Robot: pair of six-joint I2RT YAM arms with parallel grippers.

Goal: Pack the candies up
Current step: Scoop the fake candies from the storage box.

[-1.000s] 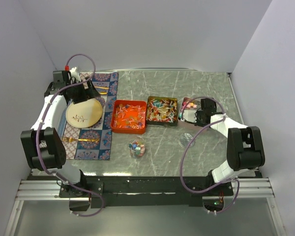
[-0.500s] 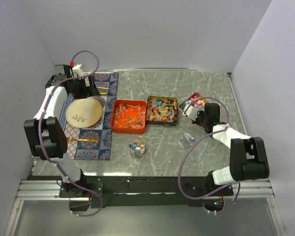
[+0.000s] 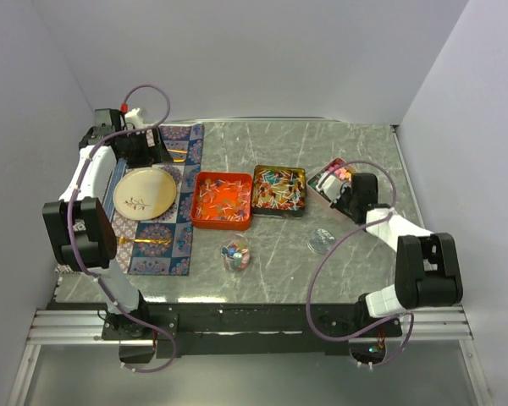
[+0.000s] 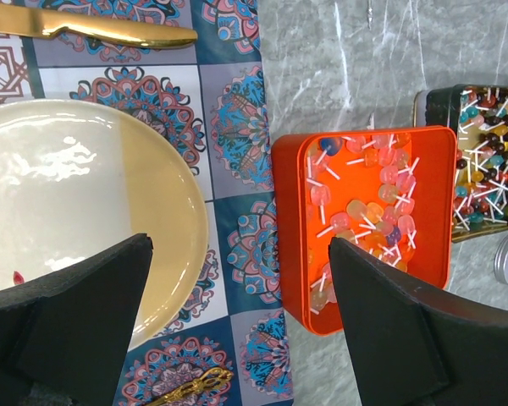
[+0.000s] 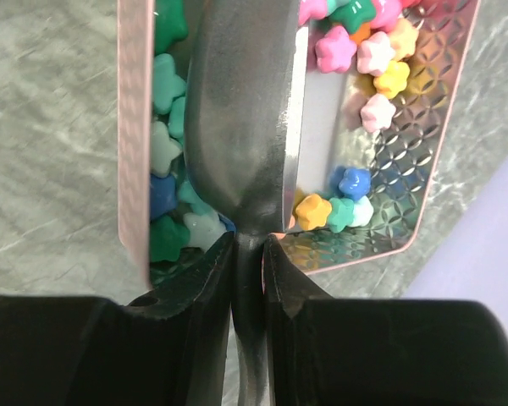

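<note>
The candies [image 5: 356,49] are small star-shaped pieces, pink, yellow, blue and green, lying in a pink-rimmed tin [image 5: 134,127] at the table's right [image 3: 332,178]. My right gripper [image 5: 248,254] is shut on the handle of a metal scoop [image 5: 241,110], whose bowl lies inside that tin among the candies. In the top view the right gripper [image 3: 349,196] sits at the tin's near edge. My left gripper [image 4: 237,254] is open and holds nothing, hovering over the placemat between a cream plate [image 4: 85,186] and an orange tray [image 4: 444,211] of lollipops.
Right of the orange tray [image 3: 222,200] stands a dark tin [image 3: 279,190] of lollipops. Nearer me are a small clear jar [image 3: 236,254] holding coloured candies and its round lid [image 3: 321,241]. The patterned placemat [image 3: 157,245] carries the plate [image 3: 144,193], a gold knife [image 4: 93,30] and a gold fork [image 4: 182,389].
Over the last second my right gripper swung with the scoop to the tin's near right side. My left wrist shifted slightly back and has held still since.
</note>
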